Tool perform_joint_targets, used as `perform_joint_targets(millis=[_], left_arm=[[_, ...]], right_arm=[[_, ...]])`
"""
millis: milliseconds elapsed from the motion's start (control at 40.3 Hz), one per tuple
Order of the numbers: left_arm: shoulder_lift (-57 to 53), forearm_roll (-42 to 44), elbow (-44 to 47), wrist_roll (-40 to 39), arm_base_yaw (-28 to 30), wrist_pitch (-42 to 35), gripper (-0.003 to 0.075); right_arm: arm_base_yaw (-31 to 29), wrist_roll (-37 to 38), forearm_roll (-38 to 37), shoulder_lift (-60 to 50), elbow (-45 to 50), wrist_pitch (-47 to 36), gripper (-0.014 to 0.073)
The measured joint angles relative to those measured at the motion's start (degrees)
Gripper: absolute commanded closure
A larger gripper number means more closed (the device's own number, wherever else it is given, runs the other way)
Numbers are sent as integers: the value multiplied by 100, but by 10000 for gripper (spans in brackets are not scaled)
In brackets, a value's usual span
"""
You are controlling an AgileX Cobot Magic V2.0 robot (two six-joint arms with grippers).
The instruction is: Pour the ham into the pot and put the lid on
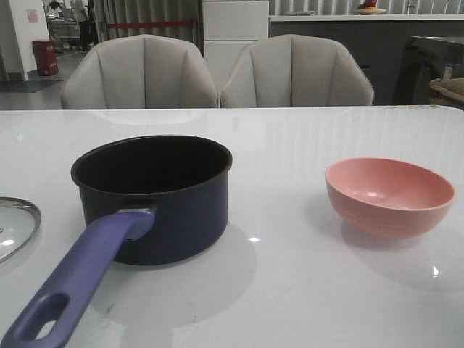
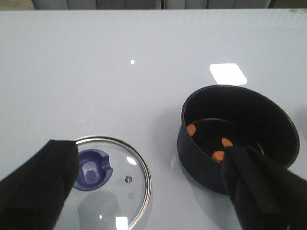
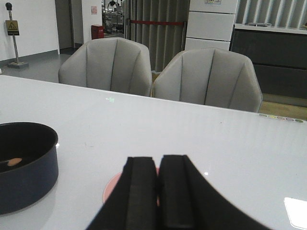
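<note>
The dark navy pot (image 1: pixel 174 217) stands left of the table's middle, its purple-blue handle (image 1: pixel 80 275) pointing toward the near edge. In the left wrist view, three orange ham chunks (image 2: pixel 218 155) lie inside the pot (image 2: pixel 201 163). The glass lid (image 2: pixel 129 163) with its blue knob (image 2: pixel 93 170) lies flat on the table left of the pot, its rim just showing at the front view's left edge (image 1: pixel 14 225). My left gripper (image 2: pixel 148 153) hangs open on the near side of the lid and pot, holding nothing. My right gripper (image 3: pixel 157 163) is shut on the near side of the pink bowl (image 3: pixel 112 189). Neither gripper appears in the front view.
The pink bowl (image 1: pixel 391 196) sits empty at the right of the white table (image 1: pixel 290 145). Two grey chairs (image 1: pixel 141 72) stand behind the table's far edge. One ham chunk (image 3: pixel 14 162) shows inside the pot (image 3: pixel 24 182) in the right wrist view.
</note>
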Motion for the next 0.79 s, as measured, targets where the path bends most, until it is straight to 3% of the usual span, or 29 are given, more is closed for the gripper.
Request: perform_joint_targets(millis=[372, 794], left_arm=[[2770, 8, -1634, -559, 761, 1659, 61], [5170, 156, -3336, -559, 808, 2924, 61]], right_arm=[[0, 0, 0, 0, 0, 0, 444], [0, 0, 0, 0, 0, 0, 444]])
